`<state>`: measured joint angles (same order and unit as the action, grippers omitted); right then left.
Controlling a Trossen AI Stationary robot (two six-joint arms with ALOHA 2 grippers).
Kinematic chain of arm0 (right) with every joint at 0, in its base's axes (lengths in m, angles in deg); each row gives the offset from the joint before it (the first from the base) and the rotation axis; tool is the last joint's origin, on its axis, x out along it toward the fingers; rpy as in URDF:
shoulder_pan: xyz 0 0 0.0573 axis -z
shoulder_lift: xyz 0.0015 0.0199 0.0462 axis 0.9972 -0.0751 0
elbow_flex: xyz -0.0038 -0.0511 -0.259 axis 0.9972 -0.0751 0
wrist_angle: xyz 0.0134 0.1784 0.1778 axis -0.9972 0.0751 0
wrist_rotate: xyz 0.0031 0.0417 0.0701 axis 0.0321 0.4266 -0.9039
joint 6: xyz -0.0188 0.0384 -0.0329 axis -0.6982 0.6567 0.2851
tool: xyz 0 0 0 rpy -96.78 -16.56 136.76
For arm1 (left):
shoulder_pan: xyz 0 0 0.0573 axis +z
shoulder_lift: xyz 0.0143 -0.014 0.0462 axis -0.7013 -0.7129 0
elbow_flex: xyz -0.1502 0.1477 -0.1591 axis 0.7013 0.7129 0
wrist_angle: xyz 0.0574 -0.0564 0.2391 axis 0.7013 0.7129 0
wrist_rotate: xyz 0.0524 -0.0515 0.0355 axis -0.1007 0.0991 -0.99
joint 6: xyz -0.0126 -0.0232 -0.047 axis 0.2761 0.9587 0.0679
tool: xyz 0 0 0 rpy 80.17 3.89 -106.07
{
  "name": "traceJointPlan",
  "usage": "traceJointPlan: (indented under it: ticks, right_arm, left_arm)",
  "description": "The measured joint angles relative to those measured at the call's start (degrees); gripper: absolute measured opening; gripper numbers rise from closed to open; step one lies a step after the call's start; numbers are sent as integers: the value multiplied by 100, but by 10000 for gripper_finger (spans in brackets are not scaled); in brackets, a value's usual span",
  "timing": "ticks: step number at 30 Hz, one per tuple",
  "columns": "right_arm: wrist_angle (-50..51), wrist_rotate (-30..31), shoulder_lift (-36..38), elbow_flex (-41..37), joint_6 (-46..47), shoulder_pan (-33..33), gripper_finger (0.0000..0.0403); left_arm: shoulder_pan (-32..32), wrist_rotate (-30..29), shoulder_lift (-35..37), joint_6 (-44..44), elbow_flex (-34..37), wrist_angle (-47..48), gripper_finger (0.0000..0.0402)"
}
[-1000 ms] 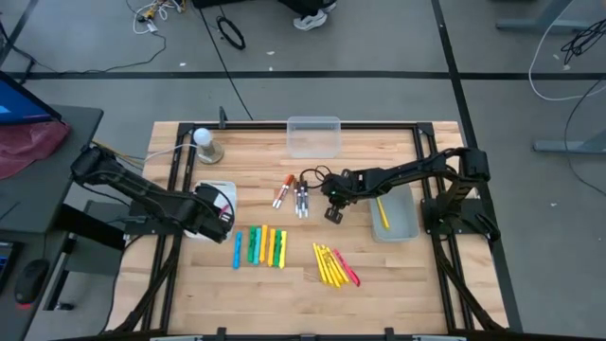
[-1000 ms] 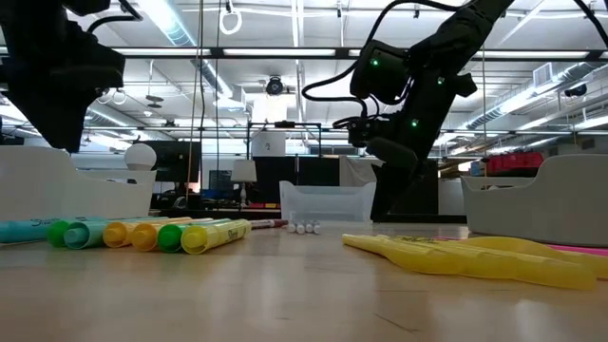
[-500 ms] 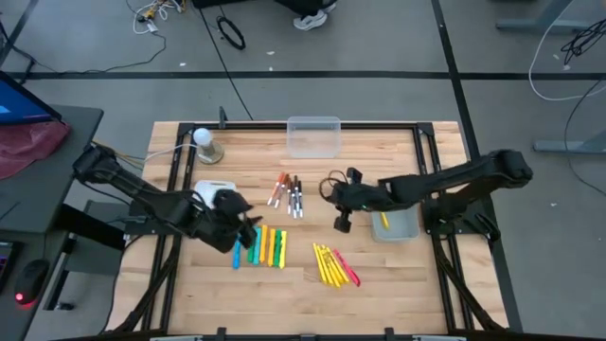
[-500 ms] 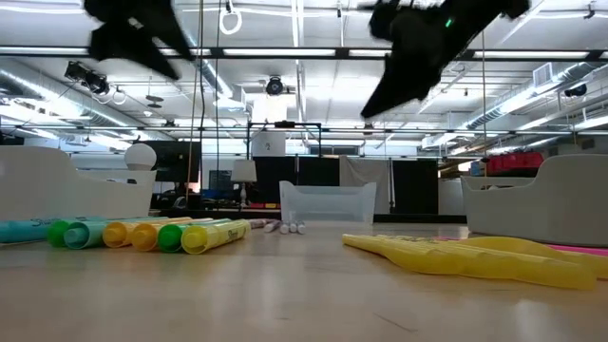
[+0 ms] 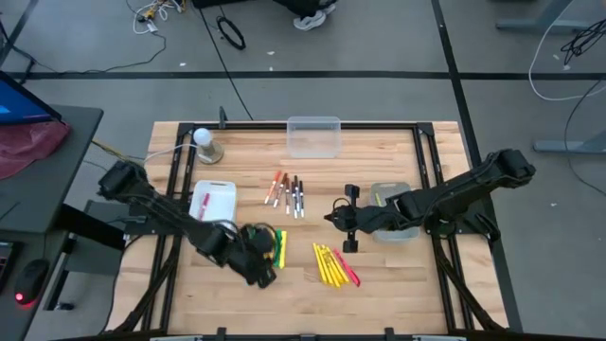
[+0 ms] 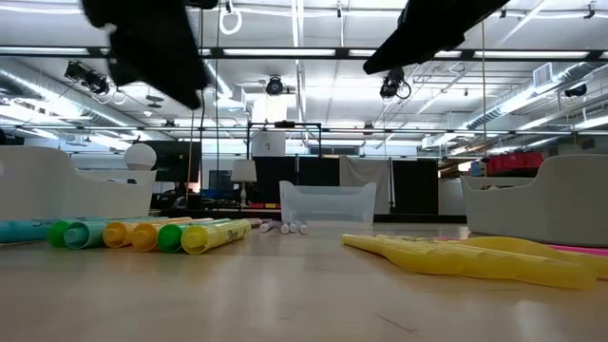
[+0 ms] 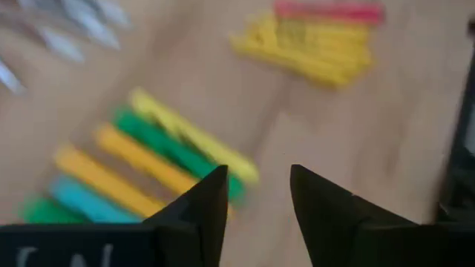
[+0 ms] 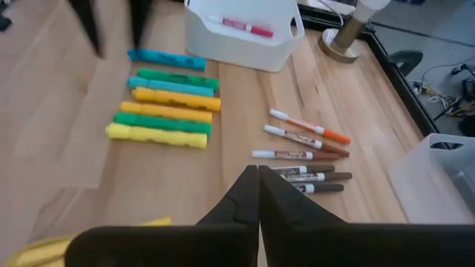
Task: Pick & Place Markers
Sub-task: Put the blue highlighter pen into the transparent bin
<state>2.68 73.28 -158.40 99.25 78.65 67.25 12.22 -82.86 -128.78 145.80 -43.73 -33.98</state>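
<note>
Markers lie sorted on the pale wooden table (image 5: 303, 294): chunky blue, green, yellow and orange markers (image 8: 167, 111), thin white red- and black-capped markers (image 5: 287, 192), slim yellow and red markers (image 5: 334, 264). Left gripper (image 5: 261, 265) hovers over the chunky row, fingers apart, empty. Right gripper (image 5: 347, 219) (fingers pressed together) hangs beside the grey bin (image 5: 405, 231).

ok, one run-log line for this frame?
left gripper: open, empty, above chunky markers | right gripper: shut, empty, near slim yellow markers | left bin: one red-capped marker inside
</note>
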Motion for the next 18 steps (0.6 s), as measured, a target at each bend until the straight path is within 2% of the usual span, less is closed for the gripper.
traceJointPlan:
  ticks: [3, 7, 10, 13, 18]
  right_arm:
    - [-213, 1, -5, -111, -108, 59, 4]
    - [-381, -51, -4, -259, -288, 119, 4]
    - [-395, -152, -4, -323, -406, 117, 4]
    - [-372, -339, -4, -357, -575, 114, 4]
    - [-374, -517, -4, -357, -810, 114, 4]
  left_arm:
    - [-327, 678, -296, 929, -429, 727, 130]
    - [-875, 1246, -484, 2381, -535, 933, 111]
    - [-1301, 1256, -575, 3552, -477, 903, 105]
    - [-1635, 966, -697, 4854, -461, 1105, 108]
    - [-2004, 586, -1004, 6225, -464, 1506, 149]
